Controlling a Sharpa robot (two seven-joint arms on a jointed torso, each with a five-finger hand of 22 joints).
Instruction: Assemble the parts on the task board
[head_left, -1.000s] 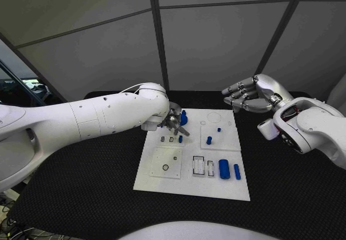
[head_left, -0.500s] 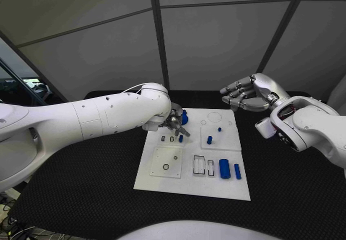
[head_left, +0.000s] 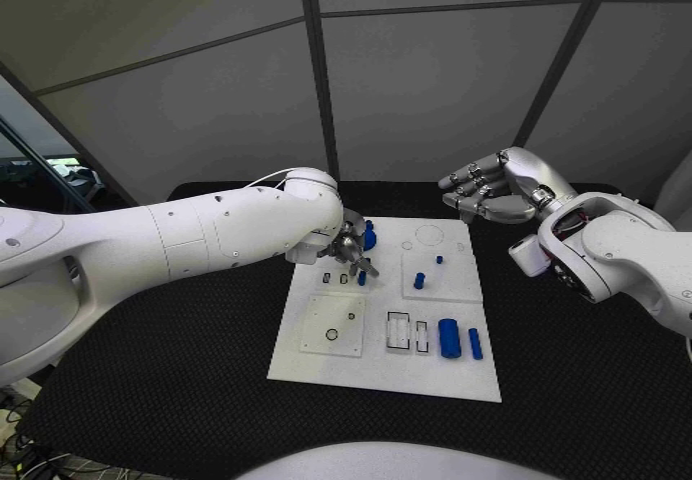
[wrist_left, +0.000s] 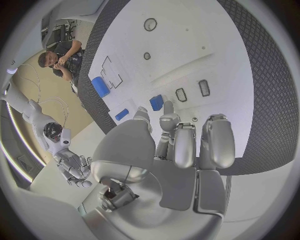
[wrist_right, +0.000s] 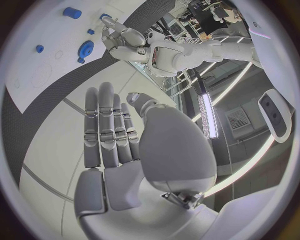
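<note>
Task board (head_left: 387, 375): white plate, centre of black table (head_left: 173, 390).

Left hand (head_left: 346, 247) above board's 11 o'clock corner, fingers (wrist_left: 185, 145) drawn close and pointing at the board by two small dark slots (head_left: 335, 278). Small blue part (wrist_left: 156, 103) just off the fingertips; not pinched; whether touched, cannot tell. Judged: at work on that piece, hence the hand poised above it.

Blue gear-like part (head_left: 368, 237) just beside that hand, toward 12 o'clock. Two small blue pegs (head_left: 418, 281) upright near board's middle, toward 1 o'clock. Large blue cylinder (head_left: 449, 338) and thin blue bar (head_left: 475, 343) lying side by side at 4 o'clock, next to outlined rectangular recesses (head_left: 398, 331); likely waiting their turn. Square plate with round holes (head_left: 332, 326) at 8 o'clock.

Right hand (head_left: 488, 192) raised off the board past its 1 o'clock corner, fingers (wrist_right: 107, 130) straight, side by side, nothing in them. Judged: parked clear so as not to crowd the left arm.

No brand, label or legible writing found on board or parts.
</note>
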